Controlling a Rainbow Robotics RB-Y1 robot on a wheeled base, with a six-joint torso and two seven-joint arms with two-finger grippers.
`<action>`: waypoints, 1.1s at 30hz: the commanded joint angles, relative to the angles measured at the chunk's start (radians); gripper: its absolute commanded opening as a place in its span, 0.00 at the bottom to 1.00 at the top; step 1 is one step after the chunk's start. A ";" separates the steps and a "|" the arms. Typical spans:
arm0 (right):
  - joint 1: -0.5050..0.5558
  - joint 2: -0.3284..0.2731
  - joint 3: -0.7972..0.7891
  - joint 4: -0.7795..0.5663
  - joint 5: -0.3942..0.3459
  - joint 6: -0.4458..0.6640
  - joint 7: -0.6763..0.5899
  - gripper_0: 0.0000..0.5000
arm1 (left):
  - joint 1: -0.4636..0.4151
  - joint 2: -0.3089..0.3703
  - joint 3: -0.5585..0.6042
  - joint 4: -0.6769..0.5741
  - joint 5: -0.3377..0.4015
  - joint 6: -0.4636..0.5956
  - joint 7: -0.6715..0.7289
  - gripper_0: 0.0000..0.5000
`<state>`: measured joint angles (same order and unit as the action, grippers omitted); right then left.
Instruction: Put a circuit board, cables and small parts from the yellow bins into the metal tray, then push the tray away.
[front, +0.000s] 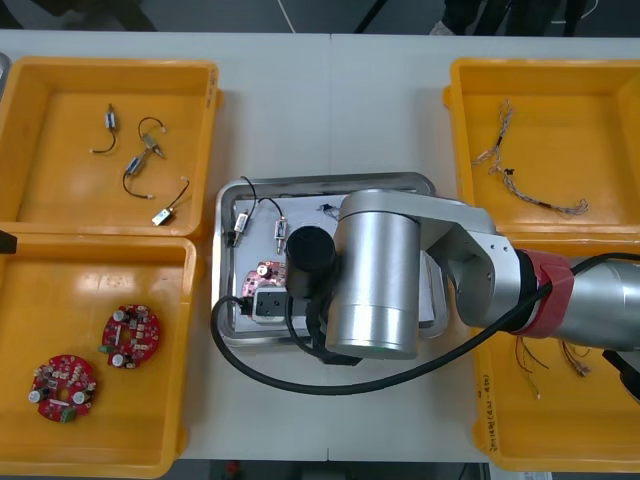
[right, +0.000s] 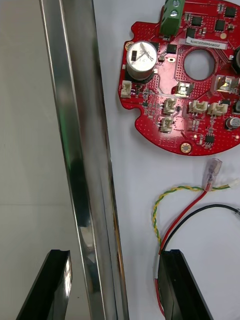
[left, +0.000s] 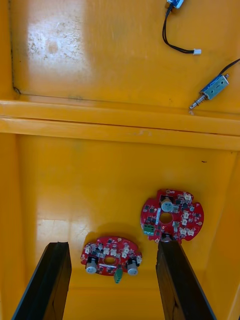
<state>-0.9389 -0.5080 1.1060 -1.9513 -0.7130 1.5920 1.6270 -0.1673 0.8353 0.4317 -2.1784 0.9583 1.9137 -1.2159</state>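
My right arm (front: 375, 270) reaches over the metal tray (front: 330, 183) at the table's middle. In the right wrist view, my right gripper (right: 115, 255) is open and straddles the tray's shiny rim (right: 85, 150): one finger (right: 47, 285) is outside the tray and the other finger (right: 182, 285) is inside. A round red circuit board (right: 185, 85) lies in the tray with a red and yellow cable (right: 170, 200) and a black cable (right: 200, 212). My left gripper (left: 114, 246) hangs open above two red circuit boards (left: 172, 215) in a yellow bin (left: 75, 165).
The far left bin (front: 40, 150) holds small metal parts (front: 150, 150) with black leads. Two boards (front: 130, 335) lie in the near left bin. Both right bins (front: 600, 110) hold thin cables (front: 520, 175). Small metal parts (front: 281, 235) lie in the tray's far half.
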 joint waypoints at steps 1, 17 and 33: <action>-0.055 0.034 0.049 0.018 -0.003 -0.017 0.011 1.00 | 0.008 -0.010 -0.004 -0.040 0.008 0.006 -0.067 1.00; -0.060 0.072 0.126 0.054 0.036 -0.018 0.004 1.00 | 0.017 -0.010 -0.044 -0.049 0.039 0.006 -0.070 1.00; -0.061 0.077 0.146 0.087 0.079 -0.030 -0.004 1.00 | 0.040 -0.008 -0.053 -0.054 0.034 0.006 -0.073 1.00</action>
<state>-0.9633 -0.4592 1.2378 -1.8608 -0.6411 1.5708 1.6269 -0.1592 0.8345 0.3867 -2.1995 0.9890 1.9137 -1.2159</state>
